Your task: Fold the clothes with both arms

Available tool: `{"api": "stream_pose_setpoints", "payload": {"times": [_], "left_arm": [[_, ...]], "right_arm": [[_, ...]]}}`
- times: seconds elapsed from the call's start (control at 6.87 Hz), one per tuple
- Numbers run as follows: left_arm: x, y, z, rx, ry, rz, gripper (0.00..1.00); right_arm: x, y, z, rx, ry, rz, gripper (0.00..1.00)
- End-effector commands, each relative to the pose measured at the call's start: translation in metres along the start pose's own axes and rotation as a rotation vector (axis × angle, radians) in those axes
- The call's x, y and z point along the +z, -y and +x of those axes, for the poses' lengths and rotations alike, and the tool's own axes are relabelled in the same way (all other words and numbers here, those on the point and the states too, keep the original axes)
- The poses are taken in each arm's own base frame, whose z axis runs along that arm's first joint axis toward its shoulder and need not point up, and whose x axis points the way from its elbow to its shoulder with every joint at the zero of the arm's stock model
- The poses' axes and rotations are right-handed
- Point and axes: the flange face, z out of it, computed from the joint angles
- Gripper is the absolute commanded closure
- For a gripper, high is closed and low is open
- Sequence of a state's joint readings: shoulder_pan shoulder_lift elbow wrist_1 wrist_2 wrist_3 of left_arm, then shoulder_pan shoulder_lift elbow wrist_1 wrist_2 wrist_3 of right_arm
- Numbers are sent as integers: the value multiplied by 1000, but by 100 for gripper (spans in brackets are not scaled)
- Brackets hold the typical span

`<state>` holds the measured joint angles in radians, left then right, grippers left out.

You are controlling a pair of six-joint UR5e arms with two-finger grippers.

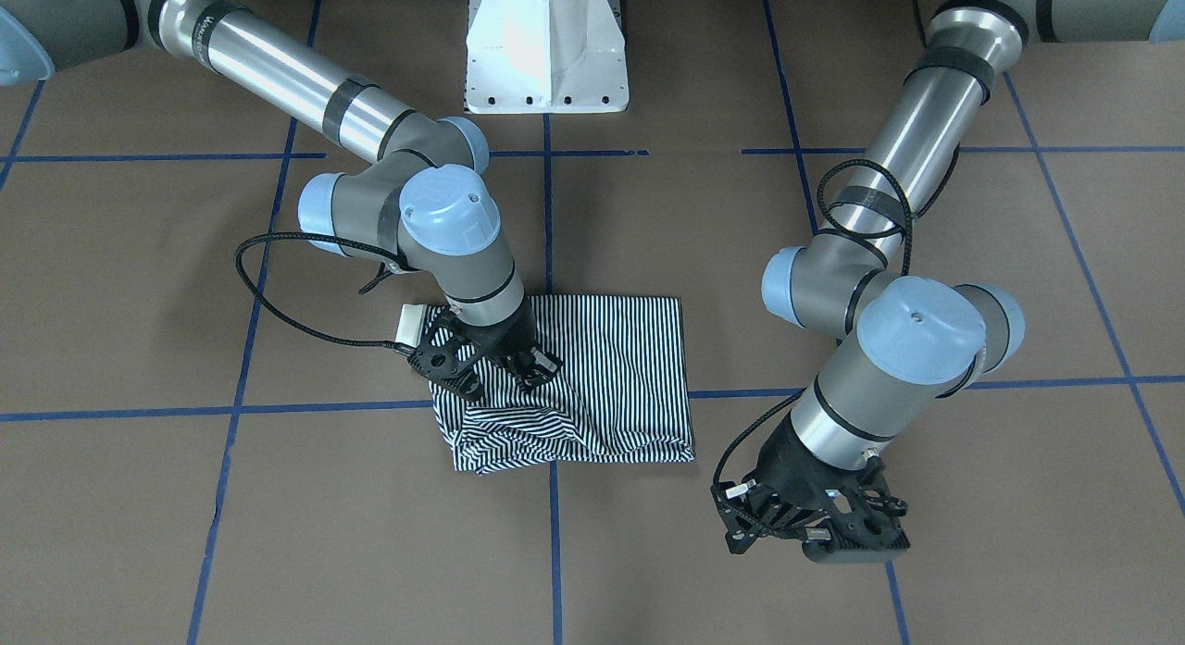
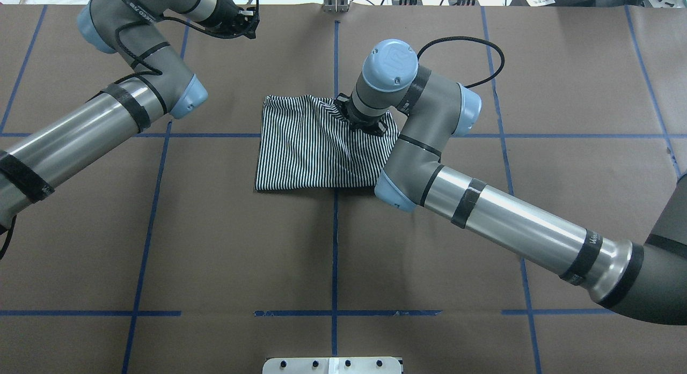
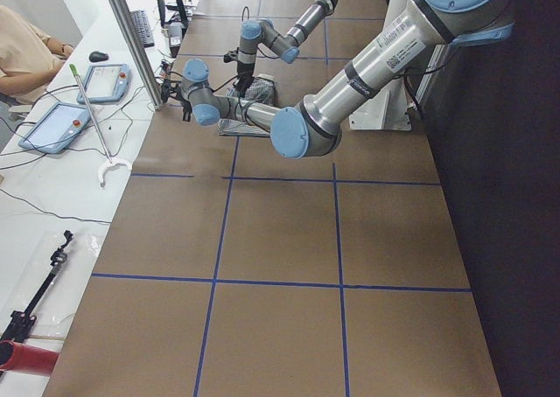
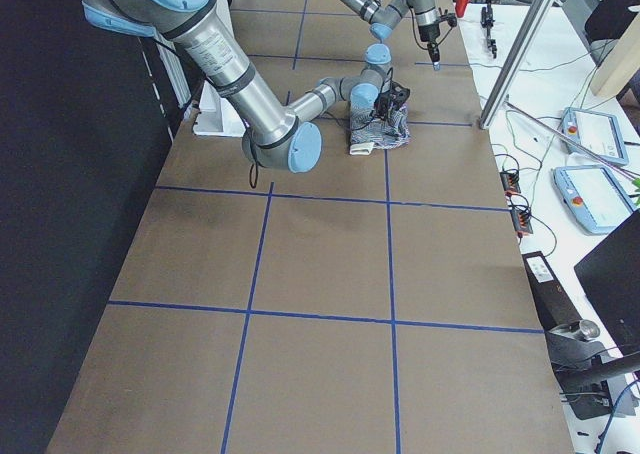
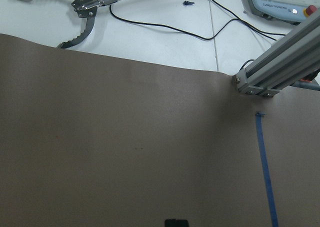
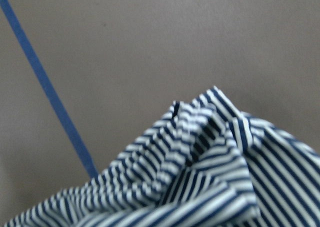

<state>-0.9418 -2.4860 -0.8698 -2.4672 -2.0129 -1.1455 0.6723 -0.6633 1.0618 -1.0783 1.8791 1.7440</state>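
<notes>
The striped polo shirt (image 1: 611, 367) lies folded into a rough rectangle at the table's middle (image 2: 300, 148), with its white collar showing at one corner. My right gripper (image 1: 491, 372) is down on the shirt's corner at my far right, where the cloth is bunched and rumpled. It appears shut on that cloth. The right wrist view shows a raised, crumpled peak of the shirt (image 6: 210, 177) close to the camera. My left gripper (image 1: 815, 539) hovers empty over bare table near the operators' edge (image 2: 239, 24), well away from the shirt. It appears shut.
The white pedestal base (image 1: 546, 53) stands at the robot side. Blue tape lines (image 2: 335, 245) grid the brown table. Past the far edge are an aluminium post (image 5: 280, 67), a grabber tool (image 5: 75, 2), cables and teach pendants (image 4: 585, 134). An operator (image 3: 22, 56) sits there.
</notes>
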Motion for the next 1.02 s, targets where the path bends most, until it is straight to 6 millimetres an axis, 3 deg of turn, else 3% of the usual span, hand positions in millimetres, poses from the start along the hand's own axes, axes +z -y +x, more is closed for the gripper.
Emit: {"api": "stream_pose_setpoints", "payload": {"times": [0.0, 0.15, 0.44, 0.58, 0.73, 0.87], "left_arm": [[-7, -3, -17, 0, 2, 7, 100], [-11, 3, -23, 5, 7, 17, 100], [-13, 6, -38, 23, 20, 22, 100], [-26, 21, -55, 55, 30, 41, 100], [-45, 28, -110, 152, 66, 54, 100], [-76, 50, -169, 225, 85, 40, 100]], "right_arm": [[22, 82, 5, 36, 9, 65, 100], [2, 137, 10, 73, 9, 97, 100], [-33, 195, 17, 89, 20, 72, 100], [-50, 225, 30, 49, 18, 42, 100], [-64, 260, 89, 3, 14, 12, 100], [-91, 303, 164, -61, 18, -16, 100]]}}
